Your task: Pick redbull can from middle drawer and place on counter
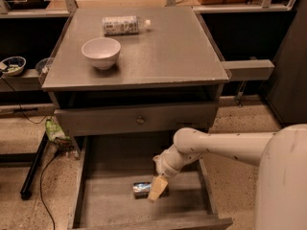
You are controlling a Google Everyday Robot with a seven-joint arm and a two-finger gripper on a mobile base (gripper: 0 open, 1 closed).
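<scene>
Grey surface (168,56) mid-frame: white bowl (101,51) upper left, plastic bottle (122,25) lying near its top edge. Speckled floor (235,128) around. Open middle drawer (110,205) at bottom, front edge cut off. Inside it, redbull can (140,189) lying flat, partly hidden by hand (157,193) at lower centre; grip state can't tell.

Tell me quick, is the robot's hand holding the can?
Gripper: down in the middle drawer, right at the redbull can; whether it is open, closed or holding the can cannot be told.
</scene>
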